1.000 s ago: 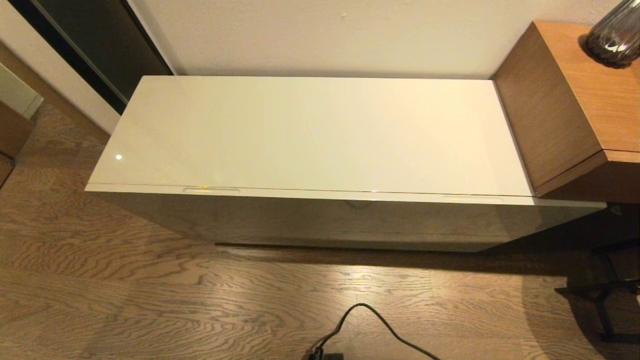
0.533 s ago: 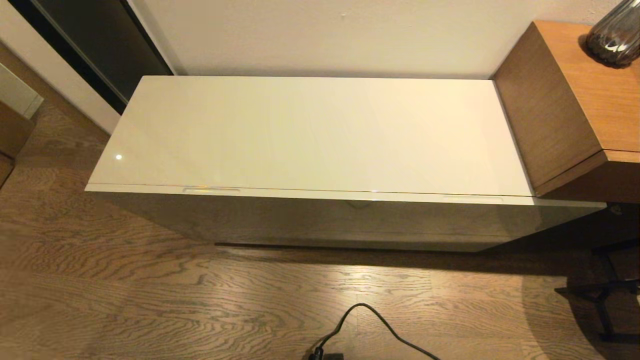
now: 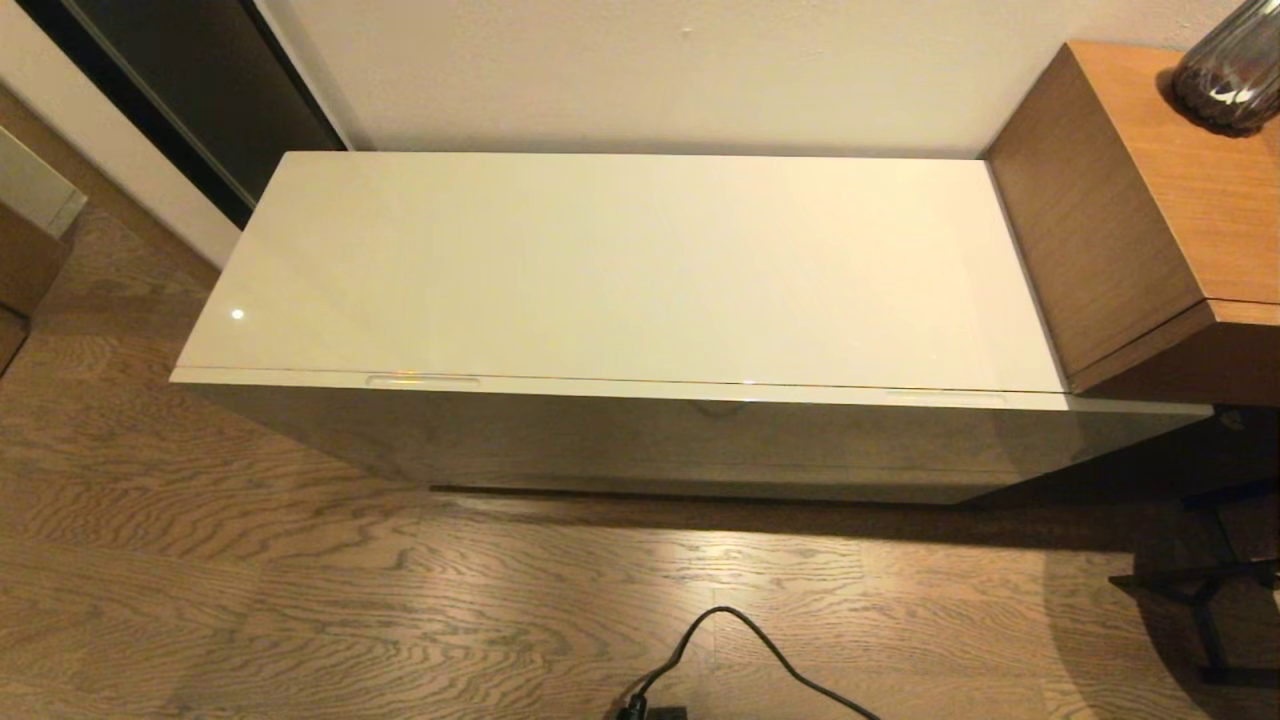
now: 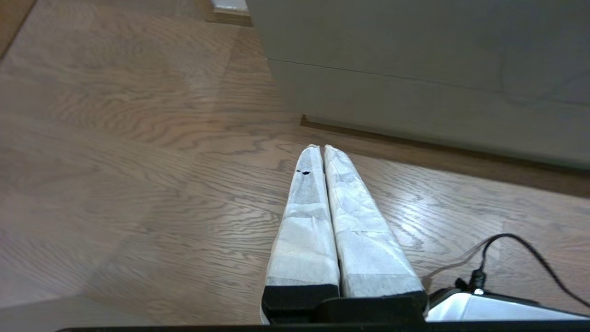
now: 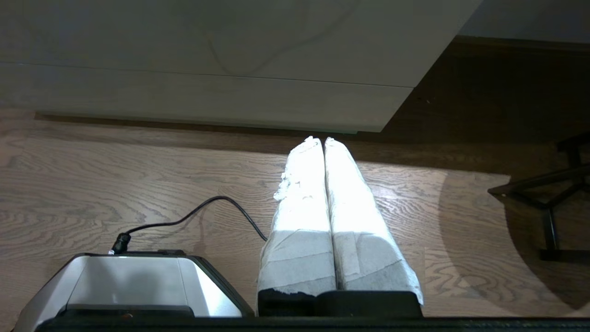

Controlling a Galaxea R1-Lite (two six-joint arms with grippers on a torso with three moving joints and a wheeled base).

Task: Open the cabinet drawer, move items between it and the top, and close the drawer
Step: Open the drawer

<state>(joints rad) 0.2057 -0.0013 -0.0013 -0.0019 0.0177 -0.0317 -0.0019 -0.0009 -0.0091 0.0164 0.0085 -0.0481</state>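
- Cabinet, low and long, stands against a pale wall; all places below are given from this cabinet.
- The top is a glossy cream-white slab covering the whole cabinet, with nothing lying on it.
- The cabinet drawer is fully pushed in, its glossy front flush below the top's front edge.
- Two slim handle slots sit along that front edge: one toward the cabinet's left end, one toward its right end.
- A taller brown wooden desk butts against the cabinet's right end; a dark ribbed vase stands on it.
- The left gripper hangs low over the wooden floor in front of the cabinet, near its left lower corner, its two white-wrapped fingers pressed together and holding nothing.
- The right gripper hangs low over the floor in front of the cabinet, near its right lower corner, fingers likewise pressed together and empty.
- A black cable curls on the floor in front of the cabinet's middle.
- No slippers or packet can be seen in any view.
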